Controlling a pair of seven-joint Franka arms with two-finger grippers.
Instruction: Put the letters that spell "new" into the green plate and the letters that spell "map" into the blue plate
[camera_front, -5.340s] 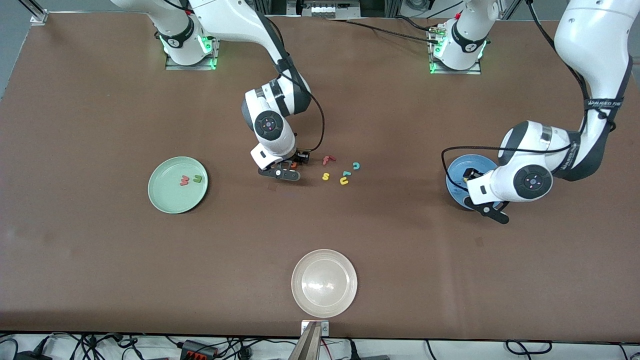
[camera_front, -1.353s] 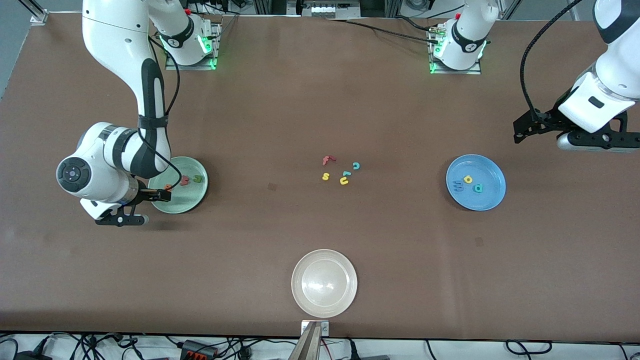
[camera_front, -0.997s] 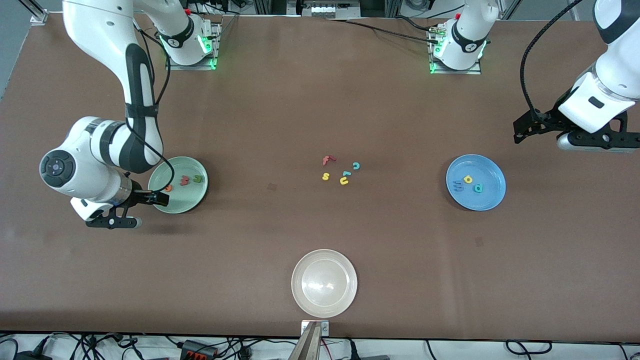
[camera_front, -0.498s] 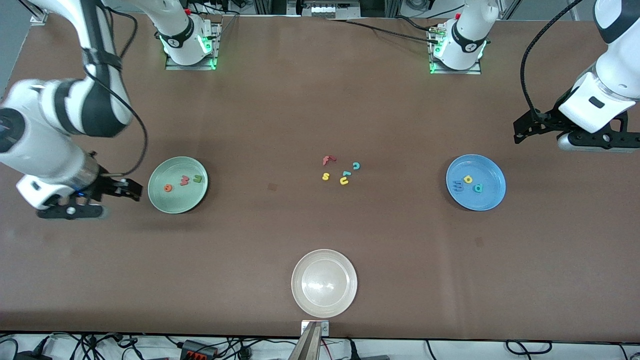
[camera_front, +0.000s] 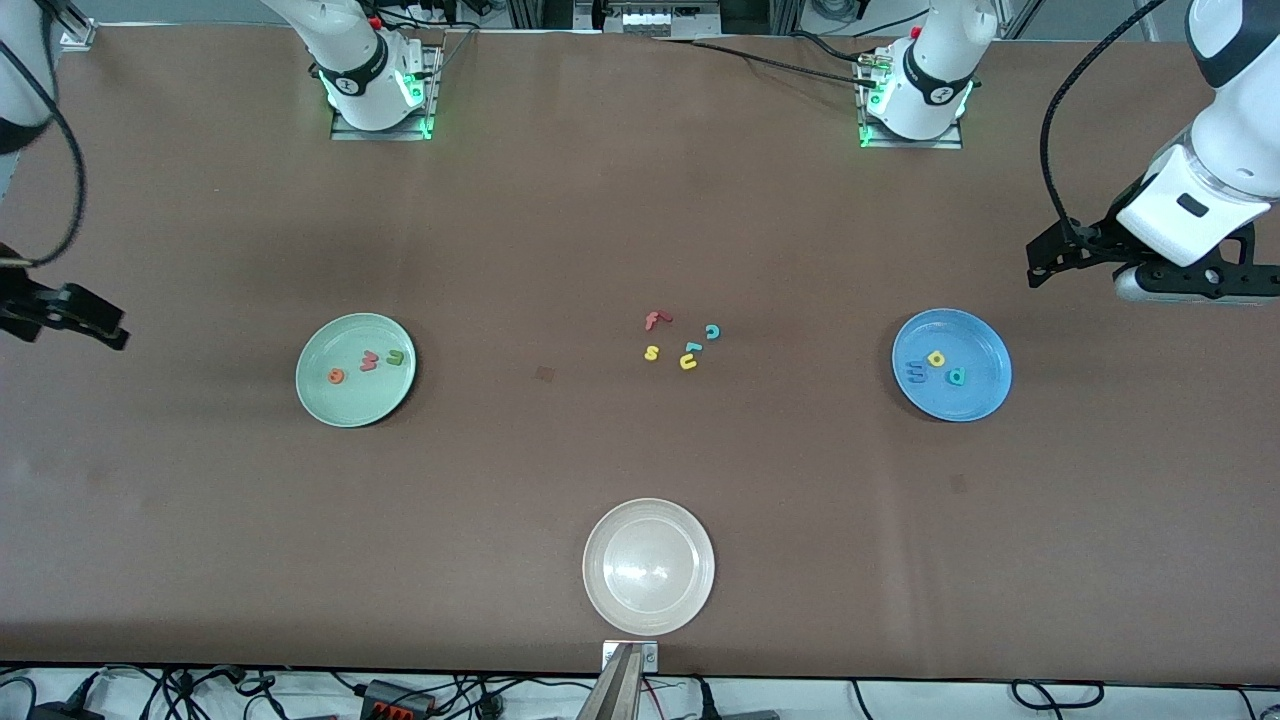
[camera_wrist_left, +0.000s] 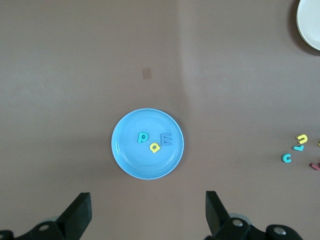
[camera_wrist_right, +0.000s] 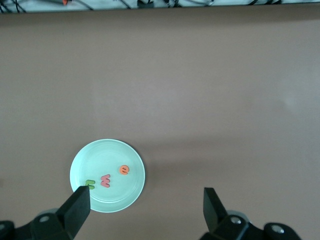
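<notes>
The green plate (camera_front: 345, 402) (camera_wrist_right: 100, 157) holds the orange e (camera_front: 336, 376) (camera_wrist_right: 123, 170), pinkish-red w (camera_front: 370, 361) (camera_wrist_right: 105, 180) and green n (camera_front: 396, 356) (camera_wrist_right: 90, 184). In the blue plate (camera_front: 978, 395) (camera_wrist_left: 129, 159) lie the blue e (camera_front: 915, 371) (camera_wrist_left: 166, 139), yellow a (camera_front: 937, 358) (camera_wrist_left: 155, 147) and teal p (camera_front: 957, 376) (camera_wrist_left: 142, 137). My right gripper (camera_front: 62, 315) (camera_wrist_right: 145, 207) hangs open and empty, high over the table's end past the green plate. My left gripper (camera_front: 1150, 275) (camera_wrist_left: 147, 212) waits open and empty, high beside the blue plate.
Loose letters lie mid-table: a red f (camera_front: 655, 320), teal c (camera_front: 712, 331), yellow s (camera_front: 651, 352), teal l (camera_front: 692, 347) and yellow u (camera_front: 688, 362). A whitish-beige plate (camera_front: 648, 610) (camera_wrist_left: 311, 30) sits near the front edge.
My right gripper has left the orange e in the green plate, then risen and swung away toward its end of the table. The left arm has risen.
</notes>
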